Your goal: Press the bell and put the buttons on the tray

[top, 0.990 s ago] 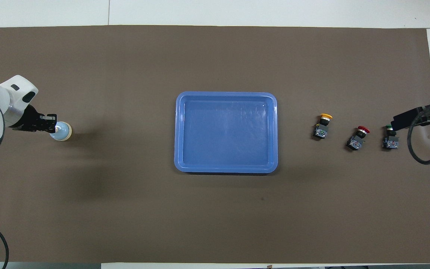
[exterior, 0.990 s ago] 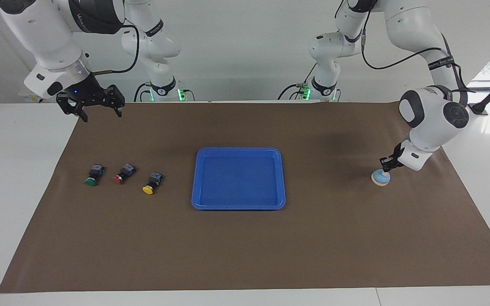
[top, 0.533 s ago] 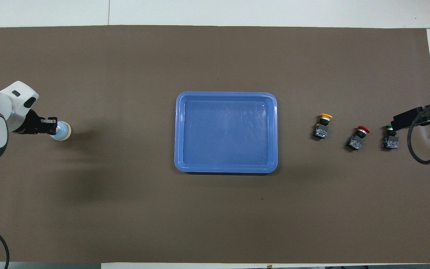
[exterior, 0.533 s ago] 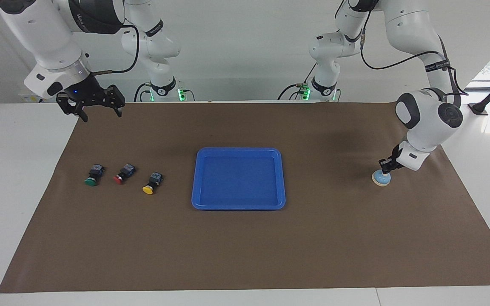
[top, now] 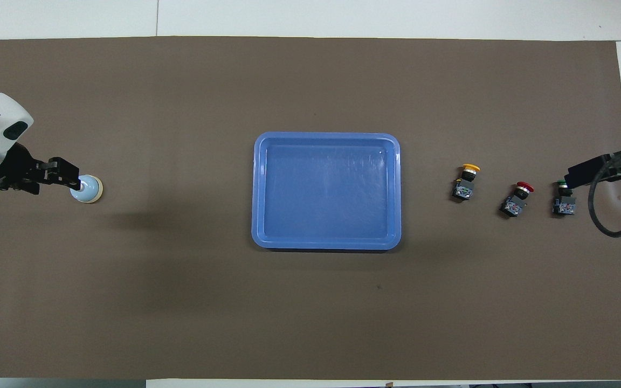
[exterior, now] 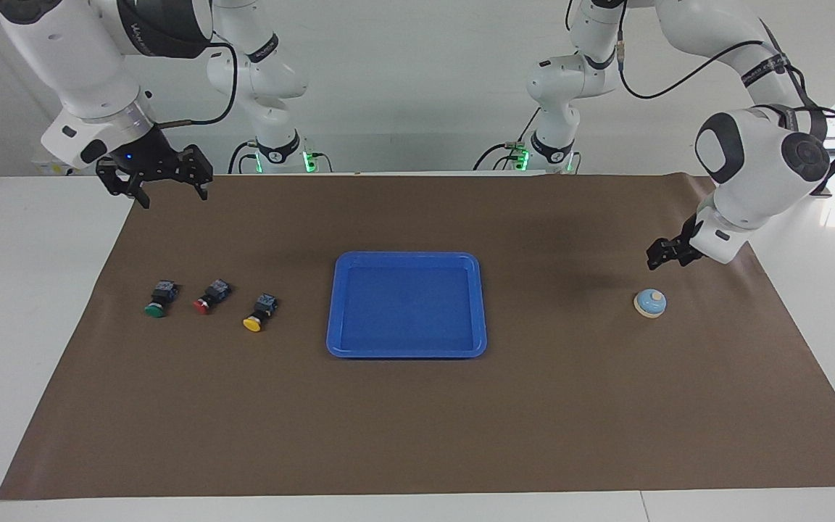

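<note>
The bell (exterior: 650, 303) with its light blue dome stands on the brown mat toward the left arm's end; it also shows in the overhead view (top: 89, 189). My left gripper (exterior: 658, 255) is open and empty, raised above the bell without touching it, and shows in the overhead view (top: 71, 180). The green button (exterior: 156, 303), red button (exterior: 207, 299) and yellow button (exterior: 256, 317) lie in a row toward the right arm's end. The blue tray (exterior: 332, 319) sits mid-table with nothing in it. My right gripper (exterior: 169, 190) is open, waiting high over the mat's edge.
The brown mat (exterior: 417, 420) covers most of the white table. In the overhead view a dark part of the right gripper (top: 580, 173) and a black cable (top: 607, 229) hang over the green button (top: 564, 200).
My left gripper has lifted off the bell's knob, where it was pressing, and now hangs above it. The right arm, the buttons and the tray have not moved.
</note>
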